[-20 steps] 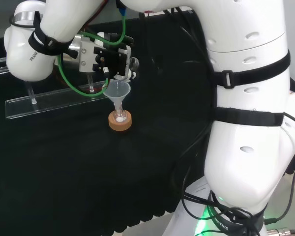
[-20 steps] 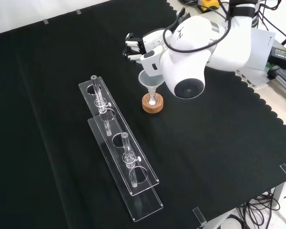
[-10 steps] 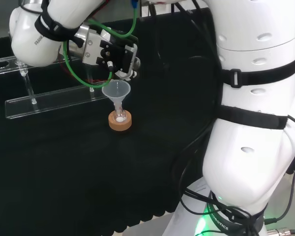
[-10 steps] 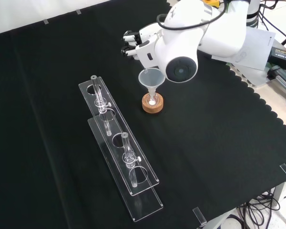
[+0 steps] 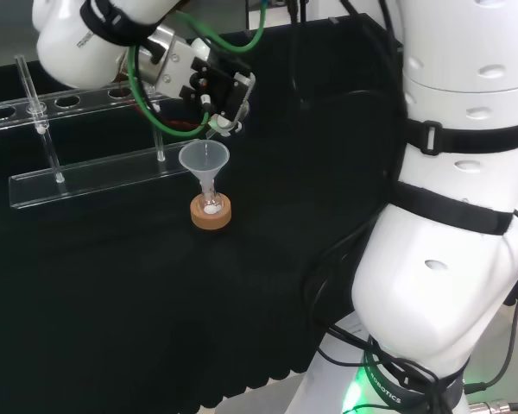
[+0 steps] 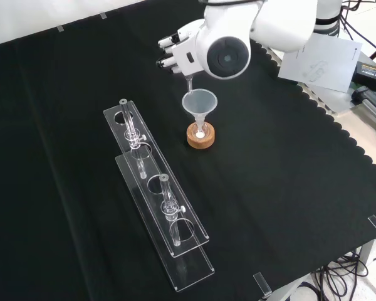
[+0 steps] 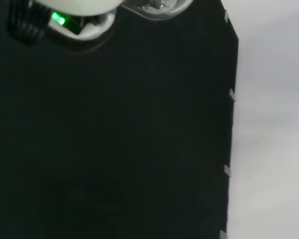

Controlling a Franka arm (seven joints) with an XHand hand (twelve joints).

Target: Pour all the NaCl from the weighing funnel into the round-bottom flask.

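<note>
Toward the bench's far edge in the front view, hand (image 6: 175, 53) hangs above and a little to the left of the funnel (image 6: 199, 103) seated in the flask (image 6: 201, 132) on its cork ring (image 6: 200, 137). Hand's fingers look curled around a thin clear piece, taken for the weighing funnel (image 6: 189, 83); its body is hidden in the hand, only a narrow stem shows, so how it is held is judged, not seen outright. Stem's long axis runs steeply down from the hand, tip pointing at the funnel's mouth, seemingly just over its rim on the hand's side; touching or apart, cannot tell. Head view: hand (image 5: 216, 90) sits up and slightly right of the funnel (image 5: 205, 161), again close above it. Funnel stands upright, mouth up, neck down into the flask. White patch at the flask's bottom reads as NaCl (image 6: 202, 133) already delivered. Wrist view shows a clear rounded form with whitish grains at the frame's edge, possibly the weighing funnel's bowl (image 7: 157, 6); uncertain. Judgement: pour well along or near done; whether grains remain cannot be settled. What matters next is keeping the stem tip over the funnel's mouth, tilted down. Two clear racks (image 6: 155, 191) lie close together, nearer the bench's middle.
</note>
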